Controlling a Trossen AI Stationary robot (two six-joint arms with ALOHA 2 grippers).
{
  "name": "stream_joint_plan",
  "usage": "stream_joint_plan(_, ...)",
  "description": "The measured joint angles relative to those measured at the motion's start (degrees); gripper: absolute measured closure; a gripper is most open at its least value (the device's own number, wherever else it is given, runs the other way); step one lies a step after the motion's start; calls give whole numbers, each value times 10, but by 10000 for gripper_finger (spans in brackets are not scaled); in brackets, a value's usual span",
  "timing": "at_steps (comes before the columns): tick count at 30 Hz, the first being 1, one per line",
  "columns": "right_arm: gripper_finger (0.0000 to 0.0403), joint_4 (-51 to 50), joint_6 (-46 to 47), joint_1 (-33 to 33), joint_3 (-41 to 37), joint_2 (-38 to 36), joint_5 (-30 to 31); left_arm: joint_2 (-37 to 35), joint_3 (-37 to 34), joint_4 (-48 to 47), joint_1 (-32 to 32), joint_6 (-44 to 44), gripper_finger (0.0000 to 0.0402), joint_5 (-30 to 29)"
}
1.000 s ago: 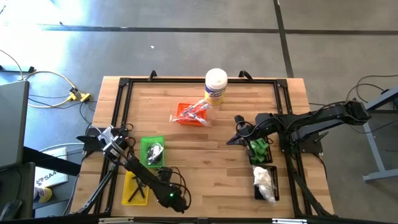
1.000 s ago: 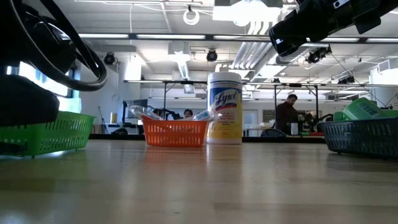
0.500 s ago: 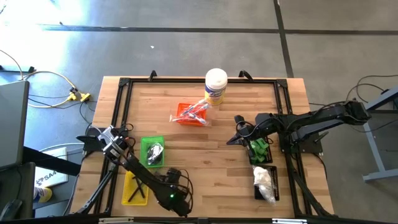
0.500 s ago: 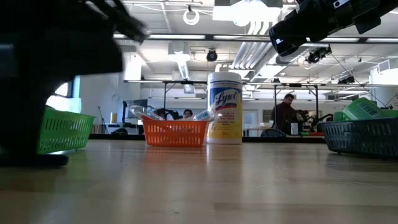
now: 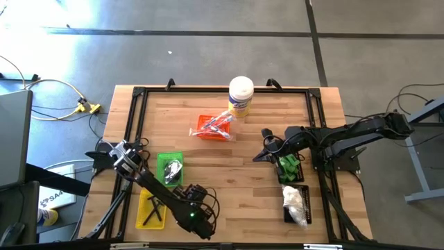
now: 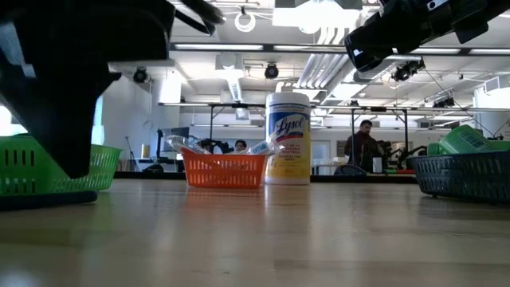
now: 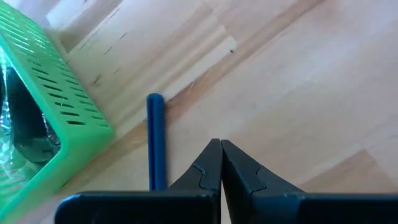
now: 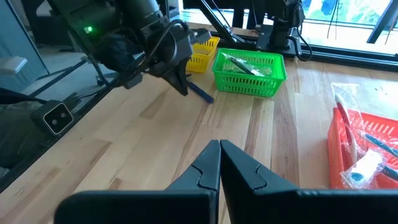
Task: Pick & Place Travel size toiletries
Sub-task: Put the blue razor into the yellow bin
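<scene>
While I look from above, my left claw point(image 5: 201, 217), pinched shut and empty, sits low by the green tray point(image 5: 170, 169); my right claw point(image 5: 258, 157), also shut and empty, hangs mid-surface point(image 5: 208, 111) beside the green bottles point(image 5: 289, 165). At table height, the orange tray point(image 6: 224, 169) and canister point(image 6: 287, 139) front a workshop. My left wrist shows a blue stick point(image 7: 155, 140) just beside the green tray. I judge it the next pick: open, then straddle it.

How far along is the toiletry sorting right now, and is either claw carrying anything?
Mostly done, it seems: items lie in the orange tray, green tray, yellow tray and black trays. Nothing is in hand; the left claw and right claw are shut empty. Left: a blue stick on the table beside the green tray.
</scene>
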Motion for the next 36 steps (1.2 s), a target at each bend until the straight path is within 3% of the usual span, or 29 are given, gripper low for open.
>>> stream_joint_plan(7,400,0,-3,0,0,0,0,-8,0,-31,6,6,401,23)
stream_joint_plan(17,400,0,-3,0,0,0,0,-6,-1,-112,2,-111,401,97)
stream_joint_plan(26,400,0,-3,0,0,0,0,47,-2,-113,4,-93,401,134)
stream_joint_plan(36,400,0,-3,0,0,0,0,48,0,-73,4,-93,401,145)
